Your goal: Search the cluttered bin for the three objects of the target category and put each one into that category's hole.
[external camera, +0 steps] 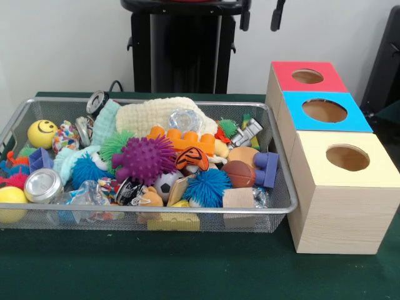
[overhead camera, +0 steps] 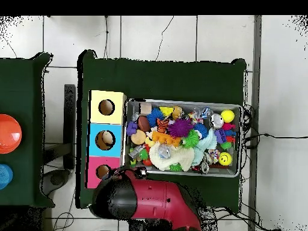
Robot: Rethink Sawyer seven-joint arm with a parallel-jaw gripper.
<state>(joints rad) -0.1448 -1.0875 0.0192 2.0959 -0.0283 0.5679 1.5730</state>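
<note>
Toy-crammed wire-mesh basket [external camera: 278,206] touching three holed boxes [external camera: 340,187].
Arm [overhead camera: 144,201] drawn back high behind basket's rim (gripper state: cannot tell).

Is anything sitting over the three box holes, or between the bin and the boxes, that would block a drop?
Nothing visible. The red box hole, blue box hole and yellow box hole are all open, and the boxes stand right beside the cluttered bin. Only the bin's rim lies between them.
</note>
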